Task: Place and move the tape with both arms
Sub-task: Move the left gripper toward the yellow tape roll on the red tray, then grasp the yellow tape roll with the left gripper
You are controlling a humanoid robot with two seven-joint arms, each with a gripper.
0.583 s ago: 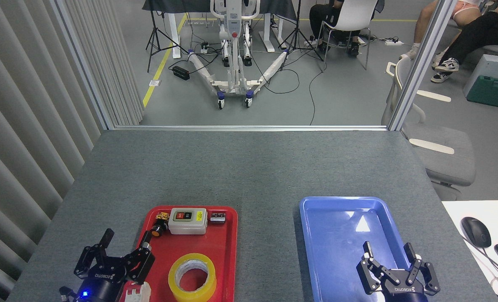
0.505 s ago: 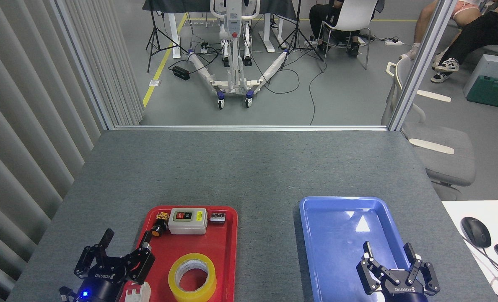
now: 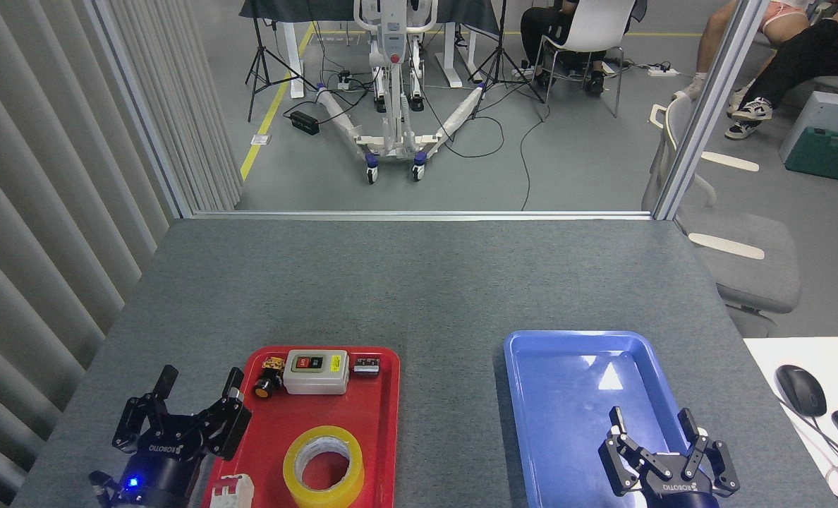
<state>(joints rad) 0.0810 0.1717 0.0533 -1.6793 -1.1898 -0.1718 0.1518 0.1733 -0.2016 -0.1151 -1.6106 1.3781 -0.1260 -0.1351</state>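
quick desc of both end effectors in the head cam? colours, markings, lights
Both are black, two-fingered grippers with jointed fingers and white ROBOTIQ lettering on the palm, which reads upside down from the head view. The left gripper has a blue light glowing on its black base. The right gripper shows no light here; its base is cut off by the frame edge.

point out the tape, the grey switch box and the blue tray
tape [image 3: 293,474]: head view, yellow left side of the roll
grey switch box [image 3: 316,382]: head view, front face
blue tray [image 3: 567,402]: head view, bare floor
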